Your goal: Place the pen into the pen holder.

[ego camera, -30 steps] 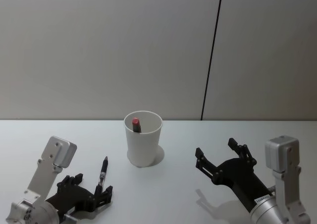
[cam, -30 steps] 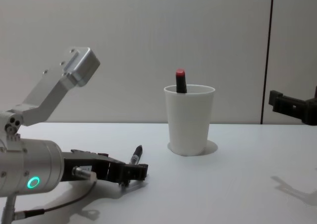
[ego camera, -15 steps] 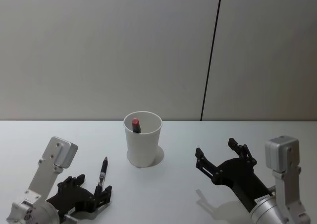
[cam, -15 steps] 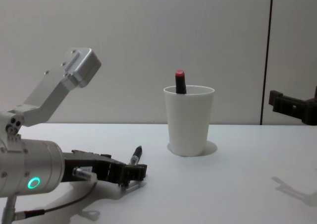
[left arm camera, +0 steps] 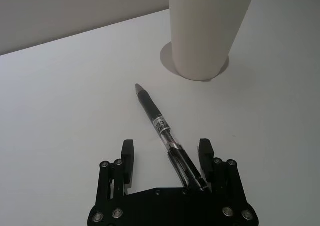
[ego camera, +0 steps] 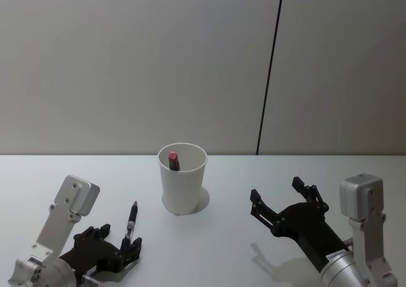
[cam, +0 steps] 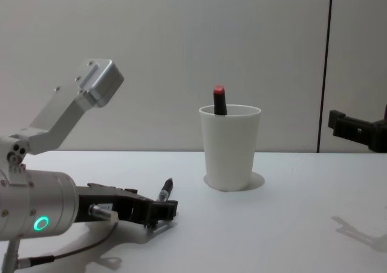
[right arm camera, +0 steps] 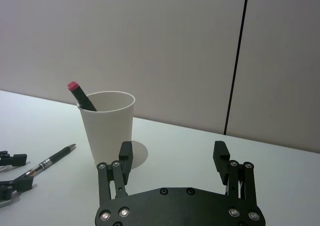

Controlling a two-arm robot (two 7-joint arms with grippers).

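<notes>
Evidently poised to clamp, the left jaws stand apart astride the pen [left arm camera: 159, 122] left of the holder [ego camera: 183, 182]; the right jaws idle apart right of it.

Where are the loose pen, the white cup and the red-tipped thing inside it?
pen [left arm camera: 159, 122]: left wrist view, middle of its barrel.
pen holder [ego camera: 183, 188]: head view, the white cup's front wall.
red-capped marker [cam: 219, 101]: chest view, the part sticking up above the rim.

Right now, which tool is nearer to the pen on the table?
Left. The left tool sits open astride the rear end of the pen; the right tool hovers open on the far side of the pen holder.
</notes>
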